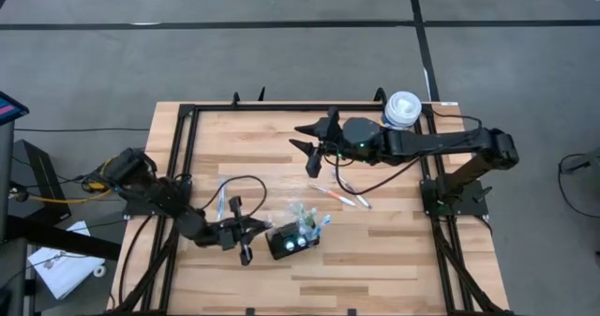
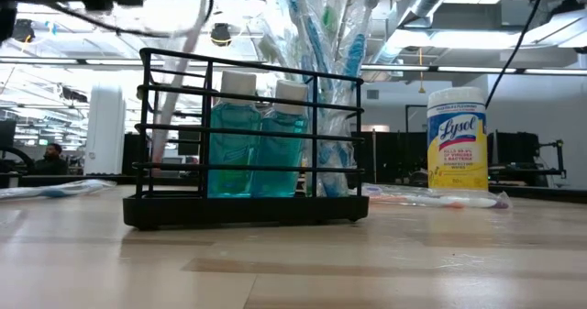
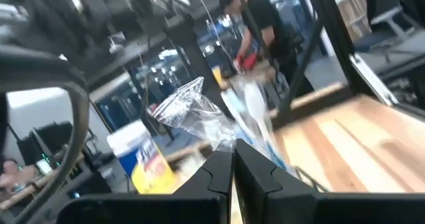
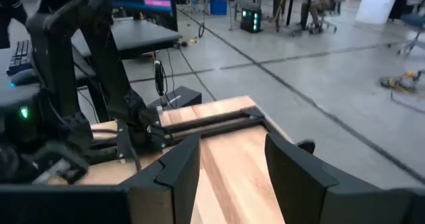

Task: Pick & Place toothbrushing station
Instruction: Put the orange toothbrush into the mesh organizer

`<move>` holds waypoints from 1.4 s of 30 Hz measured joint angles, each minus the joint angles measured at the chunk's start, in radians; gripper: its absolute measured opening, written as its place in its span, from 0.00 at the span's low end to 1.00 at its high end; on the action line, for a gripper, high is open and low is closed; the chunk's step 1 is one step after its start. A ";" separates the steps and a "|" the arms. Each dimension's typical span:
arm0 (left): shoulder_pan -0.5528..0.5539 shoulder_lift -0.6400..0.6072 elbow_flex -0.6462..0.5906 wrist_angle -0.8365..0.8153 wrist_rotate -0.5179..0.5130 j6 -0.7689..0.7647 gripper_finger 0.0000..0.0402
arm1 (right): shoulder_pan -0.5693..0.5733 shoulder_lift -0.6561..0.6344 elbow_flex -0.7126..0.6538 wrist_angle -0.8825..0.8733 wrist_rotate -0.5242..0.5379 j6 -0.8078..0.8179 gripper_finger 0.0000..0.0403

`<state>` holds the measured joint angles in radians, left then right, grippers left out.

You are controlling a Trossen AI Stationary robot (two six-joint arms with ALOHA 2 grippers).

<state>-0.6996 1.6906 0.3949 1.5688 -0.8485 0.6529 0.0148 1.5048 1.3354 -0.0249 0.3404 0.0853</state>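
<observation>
We see the left end effector (image 1: 246,232) low over the desk (image 1: 375,250) at about half past eight from the desk's middle, its two dark fingers (image 3: 214,177) pressed together with no gap between them; in its wrist view a crinkled clear wrapper (image 3: 192,114) shows just past the fingertips, but we cannot tell whether the tips pinch it or only sit before it. The toothbrushing station (image 1: 292,241), a black wire-sided holder, stands upright on the desk just beside this end effector, at its three o'clock in the high view. From the low view we find in it two bottles of blue-green liquid (image 2: 252,148) with pale caps, standing side by side, and a bundle of wrapped toothbrushes (image 2: 316,43) rising out of its top. The right end effector (image 1: 311,140) hangs over the desk at about eleven o'clock from the middle, well apart from the station, its fingers (image 4: 176,167) spread wide with nothing between them. A white-and-yellow wipes canister (image 2: 457,139) stands at the desk's one o'clock corner; its label reads "Lysol" in blue script, and the smaller print below we cannot read. Two loose wrapped toothbrushes (image 1: 339,197) lie flat on the desk between the right arm and the station. In the left wrist view a person in dark clothes (image 3: 262,24) leans over something in the room beyond the desk.
</observation>
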 joint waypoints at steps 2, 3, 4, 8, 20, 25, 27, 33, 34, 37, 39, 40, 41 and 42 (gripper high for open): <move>0.014 0.040 0.000 0.002 0.010 -0.048 0.00 | 0.003 -0.006 0.001 0.016 -0.002 -0.016 0.40; 0.019 0.057 0.000 0.001 0.009 -0.074 0.00 | 0.004 -0.007 0.002 0.016 -0.003 -0.019 0.40; 0.022 0.071 0.002 0.005 0.010 -0.091 0.00 | 0.005 -0.007 0.002 0.014 -0.003 -0.023 0.40; 0.023 0.088 0.008 0.009 0.008 -0.108 0.00 | 0.012 -0.005 0.000 0.008 -0.005 -0.039 0.40; 0.079 0.090 0.001 -0.003 0.113 -0.264 0.14 | 0.012 -0.014 0.000 0.004 -0.027 -0.015 0.42; 0.076 0.056 0.000 0.000 0.115 -0.269 0.35 | 0.011 -0.023 0.000 -0.025 -0.027 -0.015 0.48; 0.077 0.042 0.000 -0.003 0.112 -0.269 0.43 | 0.011 -0.029 0.001 -0.025 -0.027 -0.015 0.50; 0.071 -0.039 0.003 -0.001 0.116 -0.269 0.58 | 0.016 -0.042 0.001 -0.064 -0.027 -0.035 0.54; 0.071 -0.069 0.007 -0.001 0.116 -0.258 0.59 | 0.017 -0.041 0.001 -0.070 -0.027 -0.041 0.54; 0.072 -0.172 0.011 0.000 0.116 -0.219 0.59 | 0.012 -0.041 0.000 -0.070 -0.016 -0.062 0.54; 0.079 -0.250 0.011 -0.026 0.114 -0.216 0.58 | 0.003 -0.041 0.000 -0.051 -0.003 -0.059 0.53; 0.082 -0.293 0.011 -0.049 0.103 -0.221 0.58 | -0.003 -0.041 0.000 -0.039 -0.002 -0.049 0.53; 0.086 -0.337 0.011 -0.073 0.082 -0.244 0.57 | -0.010 -0.041 0.000 -0.024 -0.001 -0.034 0.52; 0.092 -0.385 0.013 -0.115 0.055 -0.277 0.57 | -0.017 -0.041 0.000 -0.006 0.000 -0.015 0.52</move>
<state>-0.6079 1.3055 0.4077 1.4543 -0.7932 0.3755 -0.0022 1.4639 1.3357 -0.0308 0.3405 0.0700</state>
